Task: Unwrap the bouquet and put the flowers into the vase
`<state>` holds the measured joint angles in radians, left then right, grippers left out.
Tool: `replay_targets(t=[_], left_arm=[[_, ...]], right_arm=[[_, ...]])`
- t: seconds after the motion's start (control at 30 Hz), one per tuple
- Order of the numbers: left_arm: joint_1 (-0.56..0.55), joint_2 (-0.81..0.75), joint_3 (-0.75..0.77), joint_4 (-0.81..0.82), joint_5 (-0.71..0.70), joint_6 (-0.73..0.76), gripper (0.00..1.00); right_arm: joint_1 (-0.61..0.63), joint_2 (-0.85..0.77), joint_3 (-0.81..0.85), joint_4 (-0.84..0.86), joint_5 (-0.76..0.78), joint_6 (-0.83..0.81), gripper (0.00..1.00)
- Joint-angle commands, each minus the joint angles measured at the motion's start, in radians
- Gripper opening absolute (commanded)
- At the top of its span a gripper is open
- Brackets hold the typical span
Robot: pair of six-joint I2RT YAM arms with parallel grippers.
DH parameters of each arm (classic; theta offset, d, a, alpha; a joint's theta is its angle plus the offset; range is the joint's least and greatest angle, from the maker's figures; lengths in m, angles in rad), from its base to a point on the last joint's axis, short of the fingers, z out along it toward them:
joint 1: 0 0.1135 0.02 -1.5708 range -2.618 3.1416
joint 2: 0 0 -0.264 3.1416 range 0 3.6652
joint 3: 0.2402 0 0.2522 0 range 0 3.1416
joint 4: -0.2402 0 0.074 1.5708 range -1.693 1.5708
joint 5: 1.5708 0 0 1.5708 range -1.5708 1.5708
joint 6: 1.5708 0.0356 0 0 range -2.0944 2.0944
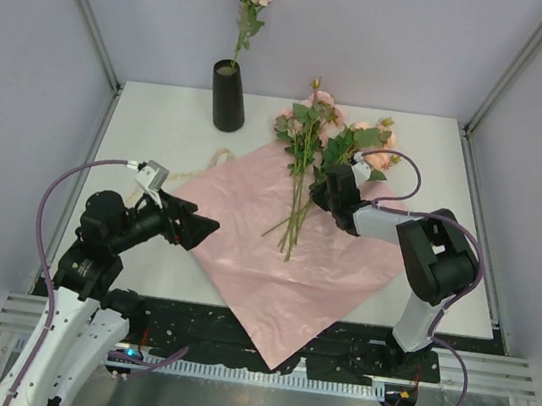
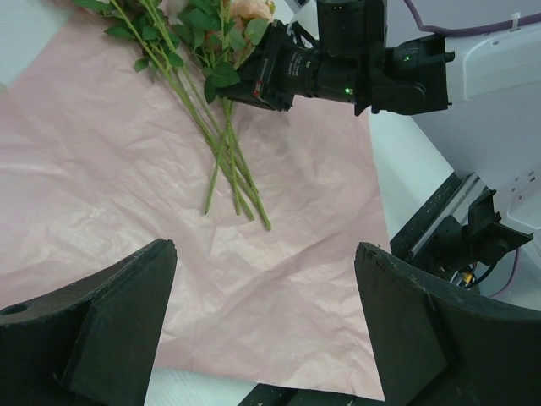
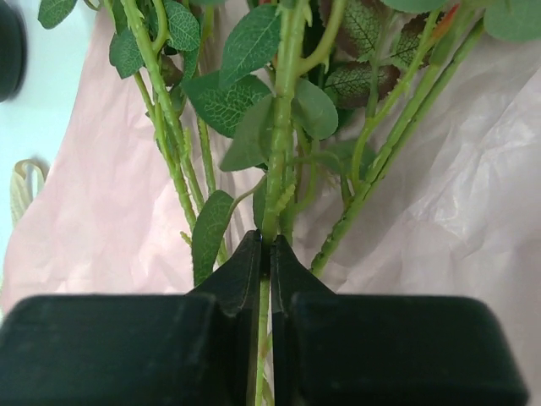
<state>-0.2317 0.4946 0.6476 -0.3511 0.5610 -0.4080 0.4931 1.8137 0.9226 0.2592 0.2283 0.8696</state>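
While your right gripper pinches one thin green rose stem among the loose peach-pink roses lying on the spread pink paper sheet, your left gripper hangs wide open over that sheet's left edge. Tall black cylindrical vase: far-left of table, upright, two-bloom rose stem inside.

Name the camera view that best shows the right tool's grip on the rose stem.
Right wrist: close up, the right tool is pinched shut on one green stem. Top external shows that tool among the leaves, the contact hidden. Left wrist shows it side-on, its tip buried in the leaves.
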Motion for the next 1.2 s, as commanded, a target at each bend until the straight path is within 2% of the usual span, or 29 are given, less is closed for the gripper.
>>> replay_targets(t=[0.0,0.17,0.5,0.6,0.73,0.77,0.9,1.07,1.17], left_arm=[[-0.003,-0.007,0.007,0.0,-0.007,0.006,0.9],[-0.004,-0.007,0.009,-0.006,-0.012,0.011,0.9],[-0.003,0.042,0.037,-0.012,-0.049,0.012,0.9],[-0.004,0.087,0.073,-0.015,-0.012,0.0,0.9],[-0.004,0.143,0.129,0.029,0.056,-0.057,0.88],[-0.003,0.162,0.136,0.052,0.071,-0.077,0.88],[-0.003,0.231,0.155,0.171,0.134,-0.17,0.85],[-0.011,0.341,0.176,0.286,0.22,-0.256,0.79],[-0.032,0.375,0.176,0.391,0.252,-0.294,0.79]], right_arm=[[-0.007,-0.016,0.027,0.012,0.043,-0.018,0.06],[-0.007,-0.083,0.019,0.021,0.039,-0.049,0.05],[-0.007,-0.335,-0.125,0.115,0.033,-0.06,0.05],[-0.005,-0.416,-0.178,0.164,-0.045,-0.095,0.05],[0.005,-0.525,-0.278,0.317,-0.194,-0.138,0.05],[0.018,-0.554,-0.301,0.356,-0.263,-0.145,0.05],[0.102,-0.64,-0.353,0.436,-0.372,-0.207,0.05],[0.289,-0.712,-0.378,0.502,-0.414,-0.282,0.05],[0.381,-0.722,-0.347,0.477,-0.432,-0.319,0.06]])
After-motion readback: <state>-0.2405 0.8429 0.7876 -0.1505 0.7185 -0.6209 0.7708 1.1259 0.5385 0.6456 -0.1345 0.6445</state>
